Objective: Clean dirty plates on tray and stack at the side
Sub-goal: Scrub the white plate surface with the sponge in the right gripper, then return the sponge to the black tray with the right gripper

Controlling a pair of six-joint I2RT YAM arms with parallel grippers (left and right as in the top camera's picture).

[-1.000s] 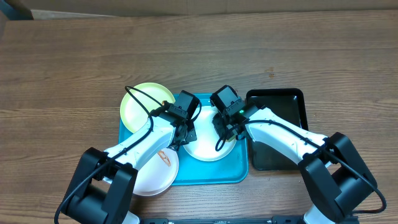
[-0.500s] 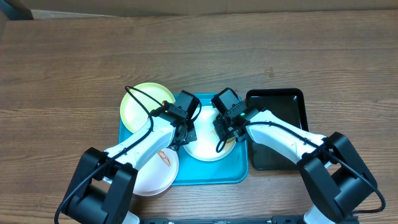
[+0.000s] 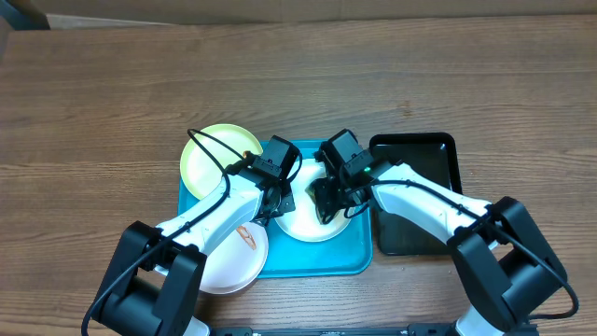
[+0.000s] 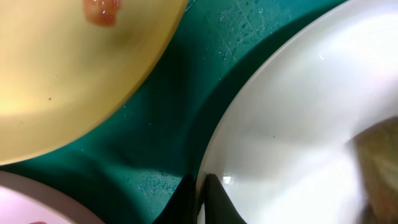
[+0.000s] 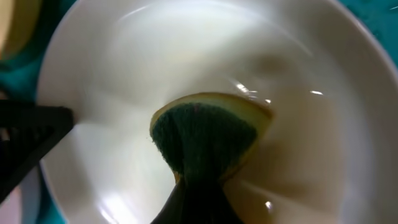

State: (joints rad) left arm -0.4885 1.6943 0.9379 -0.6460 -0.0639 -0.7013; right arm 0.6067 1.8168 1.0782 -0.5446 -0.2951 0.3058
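Observation:
A white plate (image 3: 308, 227) lies in the middle of the turquoise tray (image 3: 308, 266). My left gripper (image 3: 277, 201) is shut on this plate's left rim; the left wrist view shows its fingers (image 4: 202, 199) pinching the rim of the plate (image 4: 298, 124). My right gripper (image 3: 328, 199) is shut on a green and yellow sponge (image 5: 205, 137) pressed onto the plate's inside (image 5: 155, 62). A lime-green plate (image 3: 210, 159) with a reddish smear (image 4: 102, 9) overlaps the tray's upper left corner. A second white plate (image 3: 233, 259) with a reddish-brown smear overlaps the tray's lower left corner.
A smaller black tray (image 3: 420, 159) stands right of the turquoise tray, under my right arm. Bare wooden table lies beyond and to both sides. A cardboard edge runs along the table's far side.
My right gripper has moved the sponge a little to the left across the white plate. The left gripper and the plates have stayed in place.

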